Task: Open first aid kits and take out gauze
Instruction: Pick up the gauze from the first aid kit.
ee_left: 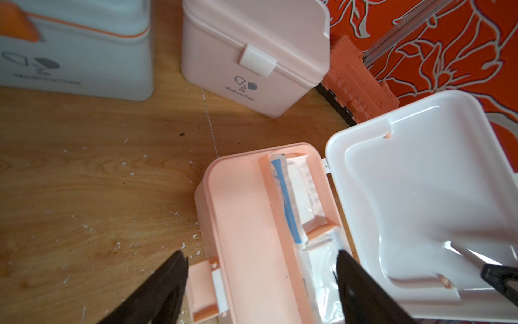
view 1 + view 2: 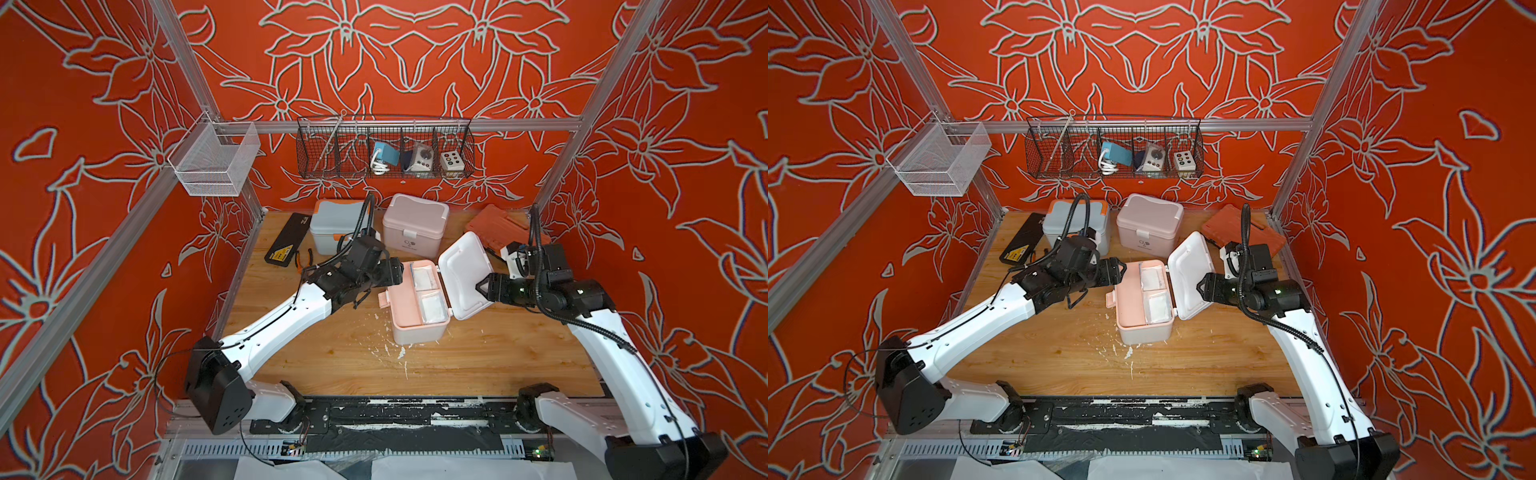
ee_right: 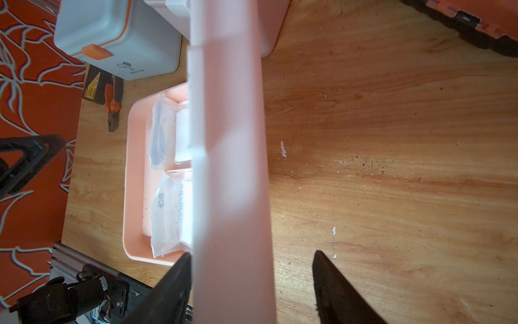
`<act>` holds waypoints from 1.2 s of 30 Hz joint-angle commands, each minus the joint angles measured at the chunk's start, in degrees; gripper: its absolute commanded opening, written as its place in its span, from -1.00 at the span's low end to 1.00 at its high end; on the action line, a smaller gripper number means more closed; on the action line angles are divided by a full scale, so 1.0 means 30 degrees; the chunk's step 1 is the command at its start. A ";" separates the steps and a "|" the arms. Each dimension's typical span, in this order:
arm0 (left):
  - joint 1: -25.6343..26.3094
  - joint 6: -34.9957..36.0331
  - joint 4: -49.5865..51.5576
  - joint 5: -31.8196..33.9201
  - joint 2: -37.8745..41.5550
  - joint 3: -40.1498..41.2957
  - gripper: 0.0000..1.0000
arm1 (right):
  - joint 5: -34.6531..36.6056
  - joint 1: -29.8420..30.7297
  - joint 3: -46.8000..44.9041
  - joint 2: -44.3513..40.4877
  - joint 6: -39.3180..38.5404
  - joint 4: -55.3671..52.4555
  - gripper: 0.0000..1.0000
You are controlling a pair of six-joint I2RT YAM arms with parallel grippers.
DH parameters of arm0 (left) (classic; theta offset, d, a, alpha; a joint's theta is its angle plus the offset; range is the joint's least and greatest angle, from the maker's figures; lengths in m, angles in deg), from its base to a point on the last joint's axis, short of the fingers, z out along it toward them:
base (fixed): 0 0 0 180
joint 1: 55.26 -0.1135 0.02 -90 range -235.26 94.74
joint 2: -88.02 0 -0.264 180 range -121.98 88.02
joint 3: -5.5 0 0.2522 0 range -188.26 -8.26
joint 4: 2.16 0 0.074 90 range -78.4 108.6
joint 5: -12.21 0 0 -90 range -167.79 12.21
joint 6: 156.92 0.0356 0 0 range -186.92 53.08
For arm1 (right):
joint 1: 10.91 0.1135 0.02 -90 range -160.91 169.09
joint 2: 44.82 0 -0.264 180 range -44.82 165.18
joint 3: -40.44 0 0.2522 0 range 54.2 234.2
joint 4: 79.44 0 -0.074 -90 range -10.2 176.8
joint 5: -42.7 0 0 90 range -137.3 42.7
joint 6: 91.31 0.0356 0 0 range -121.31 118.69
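Peach first aid kit (image 2: 415, 332), middle of table (image 2: 291, 353), lid (image 2: 465, 274) up, gauze (image 2: 432, 307) inside; left gripper (image 1: 260, 255) spread wide above, right gripper (image 3: 252, 252) spread astride lid.

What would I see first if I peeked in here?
The bright red flower-patterned walls all around grab you first. Then, in the middle of the wooden table, there is the open peach plastic first aid box. Its white lid is flipped up, showing flat white gauze packets inside.
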 commanded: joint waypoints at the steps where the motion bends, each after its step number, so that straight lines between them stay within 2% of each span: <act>1: 0.1636 -0.0238 0.3334 0.3653 -0.1958 -0.2320 0.55 | -0.0802 -0.0411 -0.0514 -0.0354 0.0242 0.0600 0.35; 8: 0.3437 0.0337 0.6850 0.7036 -0.5706 -0.6467 0.36 | -0.1435 -0.0754 -0.1021 -0.0524 0.0315 0.1016 0.35; 10: 0.3667 0.0387 0.7836 0.7626 -0.6879 -0.7641 0.23 | -0.1599 -0.0800 -0.1106 -0.0550 0.0317 0.1101 0.35; 19: 0.3698 0.0340 0.8494 0.7224 -0.9546 -0.9666 -0.11 | -0.1967 -0.0907 -0.1205 -0.0546 0.0273 0.1202 0.35; 28: 0.3684 0.0410 0.8243 0.6660 -1.0617 -0.9917 -0.41 | -0.2157 -0.0921 -0.1263 -0.0575 0.0287 0.1299 0.35; 33: 0.3669 0.0359 0.8247 0.6536 -1.0958 -1.0060 -0.64 | -0.2227 -0.0922 -0.1293 -0.0590 0.0307 0.1344 0.35; 36: 0.3641 0.0302 0.8376 0.6543 -1.1054 -1.0231 -0.85 | -0.2256 -0.0923 -0.1293 -0.0575 0.0287 0.1354 0.34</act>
